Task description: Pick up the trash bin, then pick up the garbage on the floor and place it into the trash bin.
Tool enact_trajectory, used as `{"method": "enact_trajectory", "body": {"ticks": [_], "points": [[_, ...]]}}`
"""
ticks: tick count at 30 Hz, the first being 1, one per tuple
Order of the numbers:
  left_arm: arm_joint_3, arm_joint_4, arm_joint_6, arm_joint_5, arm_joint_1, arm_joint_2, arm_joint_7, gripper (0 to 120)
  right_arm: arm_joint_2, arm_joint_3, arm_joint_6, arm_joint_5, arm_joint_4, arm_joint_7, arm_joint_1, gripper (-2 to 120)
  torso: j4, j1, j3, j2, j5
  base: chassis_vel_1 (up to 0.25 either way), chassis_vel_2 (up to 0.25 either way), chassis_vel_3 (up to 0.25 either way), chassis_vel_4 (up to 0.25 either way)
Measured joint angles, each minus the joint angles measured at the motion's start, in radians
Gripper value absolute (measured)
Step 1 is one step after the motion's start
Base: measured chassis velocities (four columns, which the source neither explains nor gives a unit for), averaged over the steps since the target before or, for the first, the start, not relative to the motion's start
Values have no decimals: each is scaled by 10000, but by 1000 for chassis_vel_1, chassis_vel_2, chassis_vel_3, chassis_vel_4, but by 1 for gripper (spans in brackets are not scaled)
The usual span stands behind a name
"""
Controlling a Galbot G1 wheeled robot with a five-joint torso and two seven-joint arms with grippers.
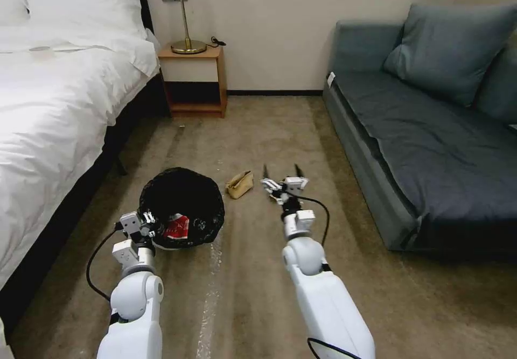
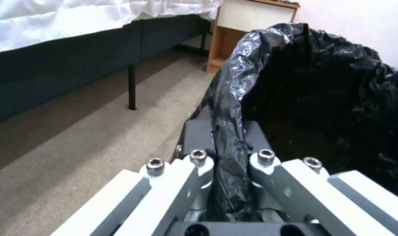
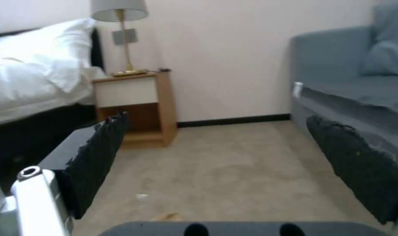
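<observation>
The trash bin [image 1: 182,204], lined with a black bag, is at front left, and a red snack packet [image 1: 176,226] lies inside it. My left gripper [image 1: 147,223] is shut on the near rim of the bin; the left wrist view shows its jaws pinching the black liner [image 2: 228,144]. A tan paper bag [image 1: 240,184] lies on the carpet just right of the bin. My right gripper [image 1: 280,172] hovers open to the right of the bag, with nothing between its black pads [image 3: 98,150].
A white bed [image 1: 48,111] runs along the left. A wooden nightstand [image 1: 194,79] with a lamp stands against the far wall. A grey sofa [image 1: 431,143] fills the right. Open carpet [image 1: 269,127] lies between them.
</observation>
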Motion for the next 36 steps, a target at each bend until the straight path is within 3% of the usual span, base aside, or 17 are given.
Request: {"method": "enact_trajectory", "body": {"ticks": [13,23,36], "points": [[30,1,32,-71,-7,71,-3,4,-656,510,532,214,-314,-447,-83,100,0,0,0,0,-2,0,0,0,0],[-60,1,13,-147,43,102,-8,4,-1032,537,1445,29,-1055,-649,-87,100,1,0,0,-1,-2,0,0,0,0],[-35,-7,-7,-123,47,59,-11,4,-1075,739,1928,-264,-1338,-728,-65,100,1,0,0,-1,-3,0,0,0,0]]}}
